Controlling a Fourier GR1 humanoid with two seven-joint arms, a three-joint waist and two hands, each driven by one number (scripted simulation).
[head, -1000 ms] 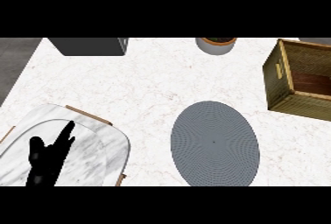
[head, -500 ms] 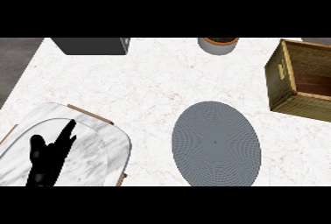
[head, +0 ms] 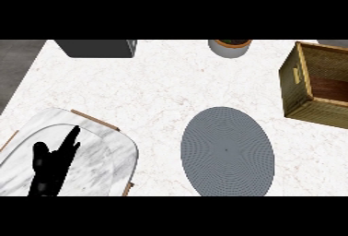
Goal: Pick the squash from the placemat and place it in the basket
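A grey oval placemat (head: 228, 151) lies on the marble counter right of centre, and nothing rests on it. No squash shows anywhere in the view. The wooden basket (head: 296, 79) stands at the right edge, beyond the placemat, its inside partly cut off by the frame. My left hand (head: 51, 166) shows at the lower left, open with fingers straight and pointing up, resting over a marble tray. My right hand is out of view.
The marble tray (head: 102, 156) with wooden handles fills the lower left corner. A dark grey box (head: 95, 47) sits at the counter's far edge on the left. A grey pot with a brown rim (head: 229, 47) stands at the far edge near the middle.
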